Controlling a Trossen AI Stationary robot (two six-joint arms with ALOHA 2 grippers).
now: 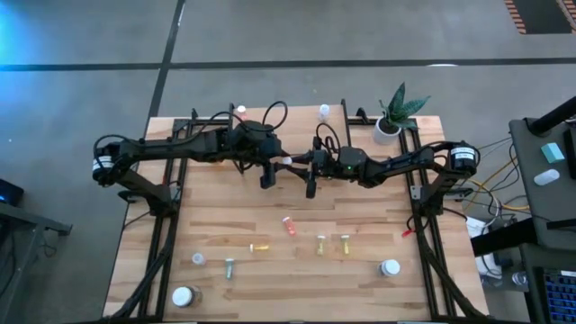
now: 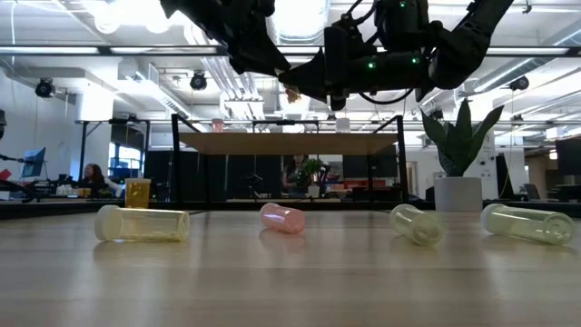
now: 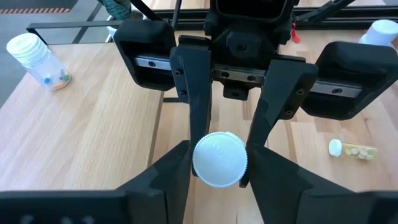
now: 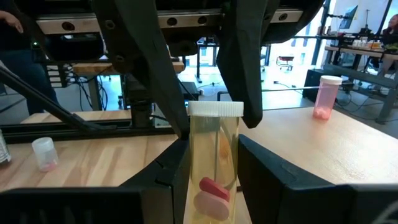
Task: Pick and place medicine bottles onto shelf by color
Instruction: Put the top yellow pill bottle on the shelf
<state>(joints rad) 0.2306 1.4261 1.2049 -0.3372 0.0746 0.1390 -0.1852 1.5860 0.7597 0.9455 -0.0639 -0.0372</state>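
Mid-air handover, centre of high view. Right gripper [image 4: 211, 180] clamped on clear white-capped pill bottle [image 4: 213, 162] holding red pills. Left gripper [image 3: 219, 167] fingers [image 3: 193, 106] flanking the same bottle's cap; contact not discernible. Light-wood shelf on black legs [image 2: 289, 143] behind, mid-frame in low view. Other bottles lying on wooden table [image 1: 360, 225], lower half of high view.

A potted plant [image 1: 396, 112] stands at the table's [image 1: 225, 225] far corner.

Probably an open-plan lab or workshop: exposed ceiling ducts [image 2: 227, 77], track lights [image 2: 198, 82], cluttered desks [image 2: 54, 189], concrete floor [image 1: 81, 90].
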